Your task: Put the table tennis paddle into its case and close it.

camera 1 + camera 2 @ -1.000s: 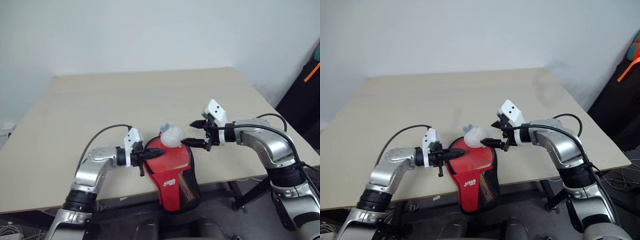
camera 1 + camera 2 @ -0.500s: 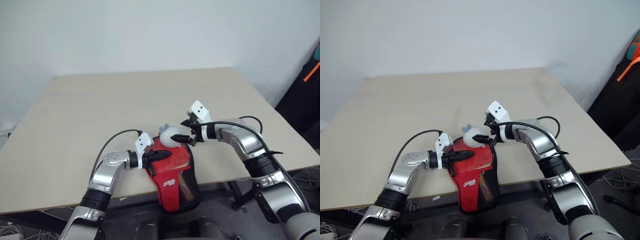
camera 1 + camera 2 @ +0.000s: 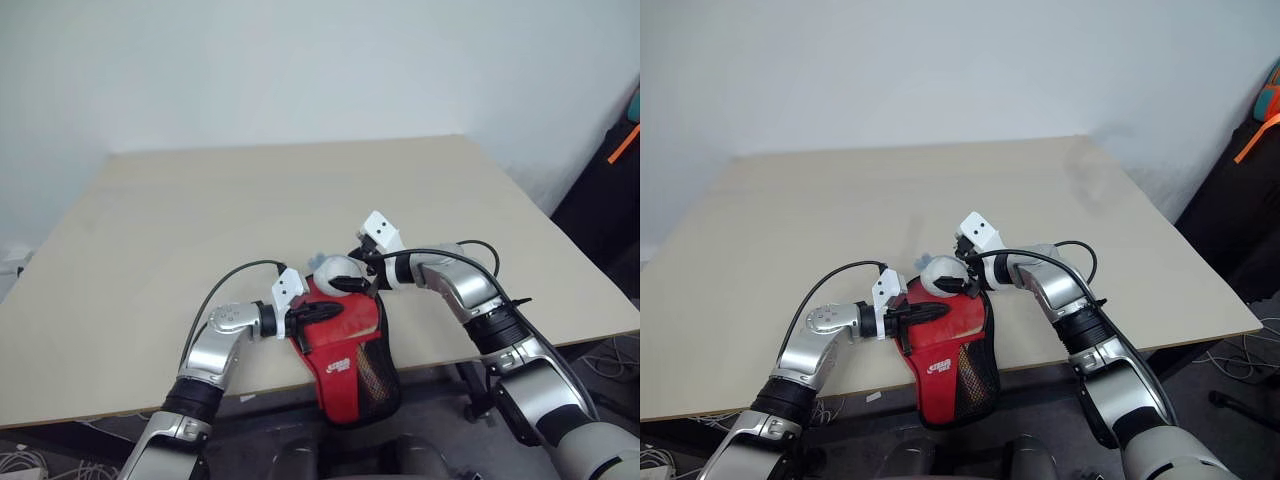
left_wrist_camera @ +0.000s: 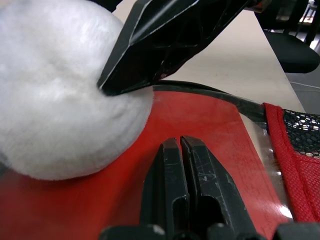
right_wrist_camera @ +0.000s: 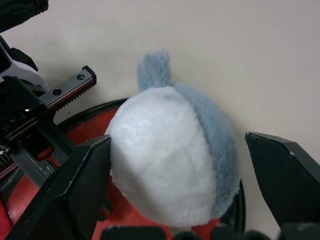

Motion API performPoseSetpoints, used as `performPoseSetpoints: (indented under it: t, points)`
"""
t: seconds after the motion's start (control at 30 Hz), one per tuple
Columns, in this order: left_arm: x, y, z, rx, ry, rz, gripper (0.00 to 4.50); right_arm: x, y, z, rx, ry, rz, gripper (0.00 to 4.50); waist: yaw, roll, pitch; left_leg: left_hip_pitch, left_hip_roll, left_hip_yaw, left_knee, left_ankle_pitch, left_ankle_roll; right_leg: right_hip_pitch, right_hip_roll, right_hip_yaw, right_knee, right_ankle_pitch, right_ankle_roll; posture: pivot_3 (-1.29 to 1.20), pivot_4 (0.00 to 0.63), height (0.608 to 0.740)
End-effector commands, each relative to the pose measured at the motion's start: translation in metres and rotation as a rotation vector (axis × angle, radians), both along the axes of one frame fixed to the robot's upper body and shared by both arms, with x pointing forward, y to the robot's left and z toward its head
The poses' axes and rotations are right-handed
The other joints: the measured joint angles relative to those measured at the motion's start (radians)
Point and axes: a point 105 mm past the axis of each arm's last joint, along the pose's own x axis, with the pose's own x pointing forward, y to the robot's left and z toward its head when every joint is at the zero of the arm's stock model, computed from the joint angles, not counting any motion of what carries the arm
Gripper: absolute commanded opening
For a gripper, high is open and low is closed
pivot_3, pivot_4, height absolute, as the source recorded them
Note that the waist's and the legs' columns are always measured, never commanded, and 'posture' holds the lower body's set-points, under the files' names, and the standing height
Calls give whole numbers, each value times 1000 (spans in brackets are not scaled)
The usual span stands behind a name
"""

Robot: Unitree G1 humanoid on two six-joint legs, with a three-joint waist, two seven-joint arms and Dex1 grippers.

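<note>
The case lies at the near edge of the table, red side up, its lower part with the black mesh hanging over the edge. A white logo is printed on the red fabric just left of the mesh (too small to read). A red surface shows inside the black zip rim in the wrist views; whether this is the table tennis paddle or the case's own fabric cannot be told.

A fluffy white-and-grey ball sits on the round end of the case, a small grey tuft sticking out toward the table beyond it. It covers much of the round end.

Compared with a second ago, the right gripper has come down and in toward the ball from the right; before, it was held higher and off to the side. Now its black fingers are spread wide on either side of the ball, one of them against the fur. The left gripper has shifted only slightly; its fingers are pressed together, with nothing seen between them, lying on the red surface just beside the ball.

A black cable loops over the left arm. Dark gear with an orange strap stands beyond the table's right corner.
</note>
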Motion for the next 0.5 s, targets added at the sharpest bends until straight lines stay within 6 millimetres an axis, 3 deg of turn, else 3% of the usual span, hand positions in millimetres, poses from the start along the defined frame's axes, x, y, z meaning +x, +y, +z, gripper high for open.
performPoseSetpoints:
  t: [0.03, 0.13, 0.37, 0.5]
  points:
    - [-12, 3, -24, 59, 93, -14, 1, 5, 3, 14, 7, -52, 9, 4328, 0, 0, 0, 0, 0, 0, 0, 0, 0, 0, 0, 0, 0, 0, 0, 0, 0, 706]
    - [-14, 3, -27, 80, 96, -22, 0, 6, 4, 13, 8, -49, 6, 3687, -1, 0, 0, 0, 0, 0, 0, 0, 0, 0, 0, 0, 0, 0, 0, 0, 0, 706]
    - [-17, 4, -35, 107, 108, -28, 0, 8, 4, 12, 0, -50, -8, 1289, -1, 1, -1, 1, 0, 0, -1, 0, 0, 0, 0, 0, 0, 0, 0, 0, 0, 706]
    - [-20, 5, -38, 123, 113, -37, 0, 15, 2, 13, -25, -81, -36, 295, -1, 2, -1, 1, 0, 0, -1, 0, 0, 0, 0, 0, 0, 0, 0, 0, 0, 706]
